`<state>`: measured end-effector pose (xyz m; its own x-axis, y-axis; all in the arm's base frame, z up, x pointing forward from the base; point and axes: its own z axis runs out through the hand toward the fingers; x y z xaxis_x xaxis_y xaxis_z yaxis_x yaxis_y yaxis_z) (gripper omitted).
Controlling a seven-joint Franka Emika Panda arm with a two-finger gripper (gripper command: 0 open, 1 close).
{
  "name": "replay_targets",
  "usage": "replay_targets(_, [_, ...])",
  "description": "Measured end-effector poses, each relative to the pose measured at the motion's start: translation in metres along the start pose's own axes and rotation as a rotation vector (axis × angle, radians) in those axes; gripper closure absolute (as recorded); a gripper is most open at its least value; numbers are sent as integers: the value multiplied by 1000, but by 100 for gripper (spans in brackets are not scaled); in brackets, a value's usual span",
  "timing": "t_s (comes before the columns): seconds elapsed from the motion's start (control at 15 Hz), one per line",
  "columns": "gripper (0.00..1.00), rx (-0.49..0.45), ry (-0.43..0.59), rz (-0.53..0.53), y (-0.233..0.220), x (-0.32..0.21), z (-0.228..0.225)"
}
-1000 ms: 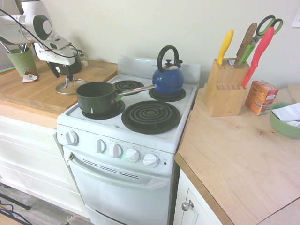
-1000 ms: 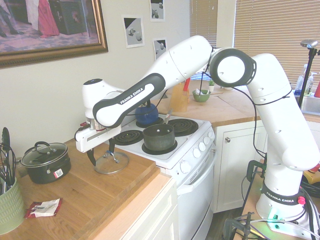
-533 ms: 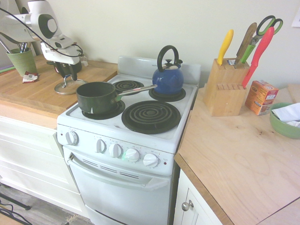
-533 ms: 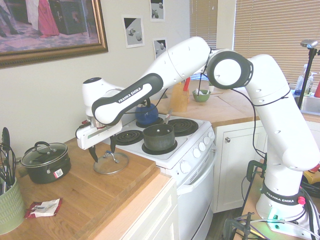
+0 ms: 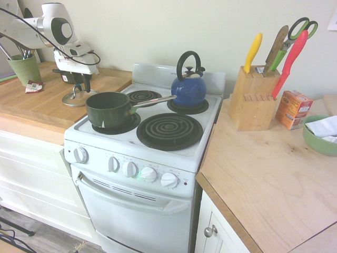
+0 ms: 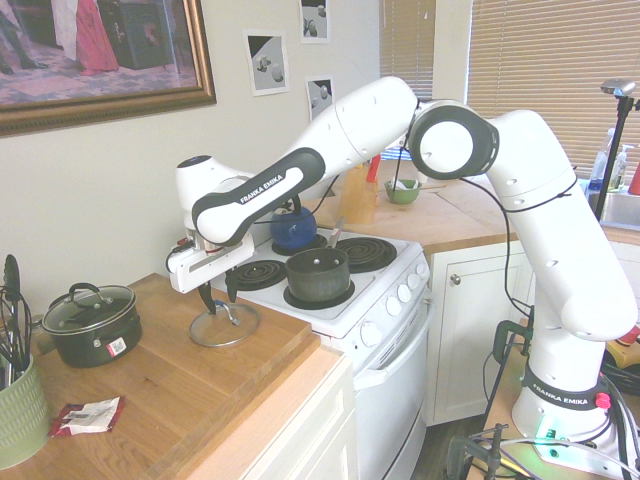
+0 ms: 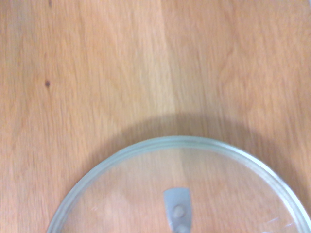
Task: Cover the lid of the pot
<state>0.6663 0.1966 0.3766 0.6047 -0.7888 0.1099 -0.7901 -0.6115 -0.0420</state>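
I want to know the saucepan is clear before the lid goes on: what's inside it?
The pot looks empty as far as the dark inner wall shows; its bottom is hidden by the near rim. The lid lies on the wooden counter.

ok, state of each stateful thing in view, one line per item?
lid: flat on the wooden counter, off the saucepan
pot: uncovered, on the front-left burner
gripper: pointing down over the lid's handle, jaws partly closed around it
squat two-handled pot: lid on
blue kettle: upright on the back burner
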Motion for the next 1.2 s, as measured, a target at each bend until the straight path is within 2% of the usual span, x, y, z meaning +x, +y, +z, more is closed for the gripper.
replay_targets(0.73, [100, -15, -24, -11, -8, -33, -3])
replay_targets(0.93, [100, 4, -52, 51, 7, 8, -9])
replay_targets(1.2, [100, 77, -61, 86, 40, 65, -67])
